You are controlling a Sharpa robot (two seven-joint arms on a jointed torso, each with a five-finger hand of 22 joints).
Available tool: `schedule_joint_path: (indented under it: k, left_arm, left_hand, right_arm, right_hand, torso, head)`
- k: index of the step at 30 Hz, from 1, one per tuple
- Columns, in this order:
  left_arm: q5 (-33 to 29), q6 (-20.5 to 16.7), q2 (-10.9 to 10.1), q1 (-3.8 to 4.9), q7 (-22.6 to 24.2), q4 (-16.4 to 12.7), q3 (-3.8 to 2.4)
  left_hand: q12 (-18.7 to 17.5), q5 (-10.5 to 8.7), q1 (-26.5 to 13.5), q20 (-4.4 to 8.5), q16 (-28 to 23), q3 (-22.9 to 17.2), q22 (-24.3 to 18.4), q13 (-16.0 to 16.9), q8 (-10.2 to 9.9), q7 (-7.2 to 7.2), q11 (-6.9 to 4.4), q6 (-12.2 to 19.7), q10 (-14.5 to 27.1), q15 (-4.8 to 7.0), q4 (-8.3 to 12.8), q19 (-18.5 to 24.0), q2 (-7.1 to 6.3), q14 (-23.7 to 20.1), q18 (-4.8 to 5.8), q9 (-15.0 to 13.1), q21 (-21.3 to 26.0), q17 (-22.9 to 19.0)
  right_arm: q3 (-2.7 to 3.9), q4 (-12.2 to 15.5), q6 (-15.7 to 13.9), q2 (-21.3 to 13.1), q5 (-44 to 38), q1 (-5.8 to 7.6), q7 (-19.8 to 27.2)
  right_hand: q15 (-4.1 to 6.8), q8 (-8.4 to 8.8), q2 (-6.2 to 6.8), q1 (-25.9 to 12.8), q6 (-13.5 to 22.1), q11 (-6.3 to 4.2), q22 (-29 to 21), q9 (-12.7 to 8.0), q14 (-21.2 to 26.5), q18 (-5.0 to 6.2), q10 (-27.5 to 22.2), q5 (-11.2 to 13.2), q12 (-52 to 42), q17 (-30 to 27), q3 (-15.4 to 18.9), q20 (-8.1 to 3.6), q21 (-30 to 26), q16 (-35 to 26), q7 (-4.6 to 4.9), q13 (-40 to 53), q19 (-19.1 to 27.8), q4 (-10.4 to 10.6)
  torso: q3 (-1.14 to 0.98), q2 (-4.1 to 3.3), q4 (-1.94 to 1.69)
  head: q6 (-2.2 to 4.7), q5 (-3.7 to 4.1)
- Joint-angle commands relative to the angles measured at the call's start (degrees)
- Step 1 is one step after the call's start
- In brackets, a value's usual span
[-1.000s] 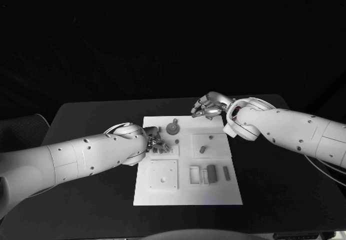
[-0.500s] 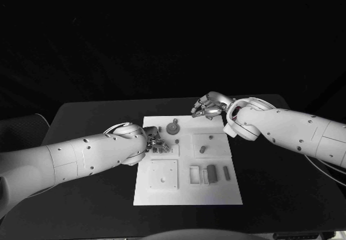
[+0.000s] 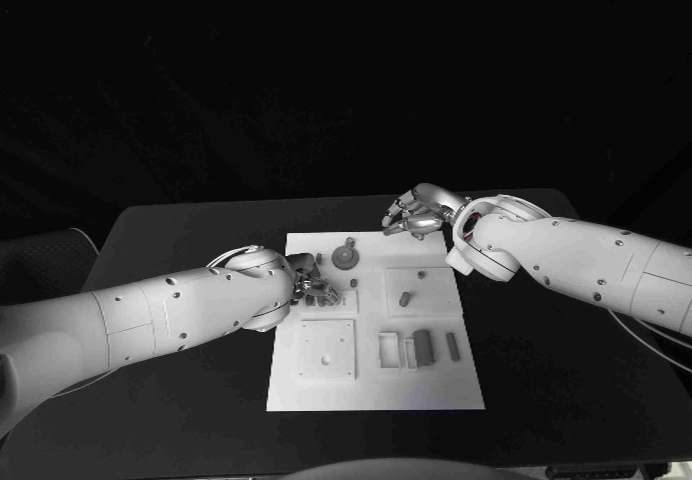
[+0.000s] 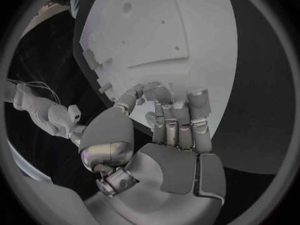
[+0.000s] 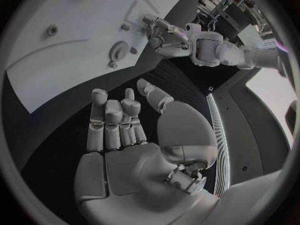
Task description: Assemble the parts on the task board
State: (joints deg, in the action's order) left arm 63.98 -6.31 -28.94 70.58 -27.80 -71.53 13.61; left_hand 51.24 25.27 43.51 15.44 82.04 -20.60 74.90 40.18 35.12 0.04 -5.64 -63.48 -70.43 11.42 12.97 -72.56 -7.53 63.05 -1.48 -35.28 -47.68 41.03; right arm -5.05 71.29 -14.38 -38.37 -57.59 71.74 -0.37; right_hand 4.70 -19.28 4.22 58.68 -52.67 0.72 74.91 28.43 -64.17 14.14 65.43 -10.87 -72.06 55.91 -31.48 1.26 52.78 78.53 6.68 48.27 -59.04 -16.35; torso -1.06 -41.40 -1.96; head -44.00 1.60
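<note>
The white task board lies in the middle of the black table. A round grey part sits near its far edge, a small peg lies in the right square, and two dark blocks lie beside a pale frame. My left hand hovers low over the board's left edge, its fingers curled against the thumb; whatever is between them is hidden. My right hand hangs beyond the board's far right corner, and in the right wrist view its fingers are partly curled with nothing in them.
A raised square plate takes up the board's near left. The round part and my left hand both appear in the right wrist view. Bare black table lies to either side of the board.
</note>
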Motion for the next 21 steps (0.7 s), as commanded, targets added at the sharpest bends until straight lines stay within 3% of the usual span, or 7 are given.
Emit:
schedule_joint_path:
  k: [1,21]
  left_arm:
    - [-1.43,-1.13,0.1,-0.01,0.93,-0.15,-0.02]
    - [-2.04,-1.85,0.09,-0.01,1.07,-0.14,-0.02]
  left_hand:
    - [0.4,-0.25,-0.66,0.39,0.29,0.37,0.94,-0.07,0.18,0.26,-0.03,0.32,0.39,0.06,-0.1,0.55,0.05,-0.37,-3.57,-0.1,0.29,-0.08]
    - [0.4,-0.38,-0.73,0.4,0.29,0.23,0.93,-0.1,0.16,0.25,-0.04,0.38,0.42,0.07,-0.2,0.57,0.29,-0.39,-3.61,-0.1,0.34,-0.11]
  right_arm:
    - [0.03,0.01,0.62,0.03,-0.09,-0.03,0.47]
    - [0.03,-0.08,0.68,0.07,-0.09,-0.03,0.57]
  right_hand:
    - [0.52,0.32,-0.2,-0.5,-0.14,-0.05,0.56,0.09,0.04,0.86,-0.27,-0.28,0.22,-0.07,-0.3,0.11,-0.39,-0.03,0.45,0.1,-0.03,0.1]
    - [0.51,0.35,-0.17,-0.52,-0.13,-0.04,0.57,0.13,0.04,0.86,-0.27,-0.26,0.21,-0.08,-0.28,0.11,-0.39,-0.02,0.45,0.1,-0.03,0.1]
  torso:
    - [0.0,0.01,-0.01]
    - [0.0,0.02,-0.03]
  head:
    - [0.04,0.07]
    - [0.07,0.12]
